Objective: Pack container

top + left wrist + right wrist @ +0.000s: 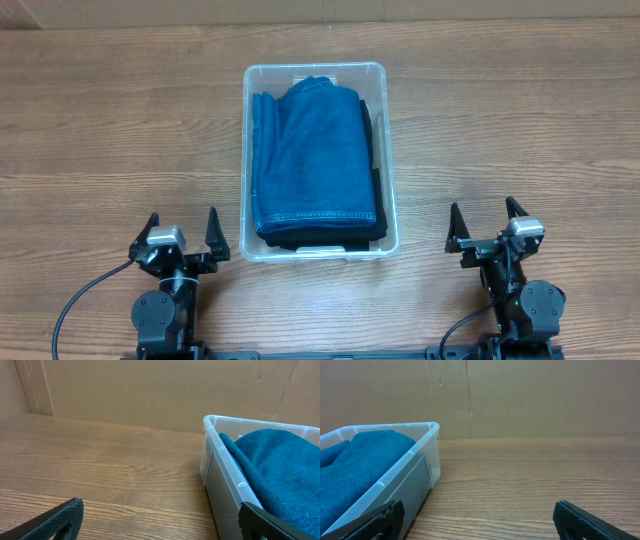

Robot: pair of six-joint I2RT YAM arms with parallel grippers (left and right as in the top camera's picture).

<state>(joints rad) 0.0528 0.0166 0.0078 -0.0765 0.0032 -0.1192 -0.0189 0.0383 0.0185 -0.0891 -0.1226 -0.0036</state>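
The clear plastic container (385, 150) stands at the table's middle. Folded blue jeans (312, 155) lie in it on top of a dark garment (372, 215). My left gripper (183, 228) is open and empty near the front edge, left of the container's near corner. My right gripper (489, 222) is open and empty near the front edge, to the container's right. The left wrist view shows the container's wall (225, 475) and the jeans (280, 467) at its right, between open fingers (160, 515). The right wrist view shows the container (415, 467) and jeans (360, 460) at its left, fingers (480, 515) open.
The wooden table (110, 120) spreads out on both sides of the container. A brown cardboard wall (150, 390) stands along the far edge and also shows in the right wrist view (535, 395).
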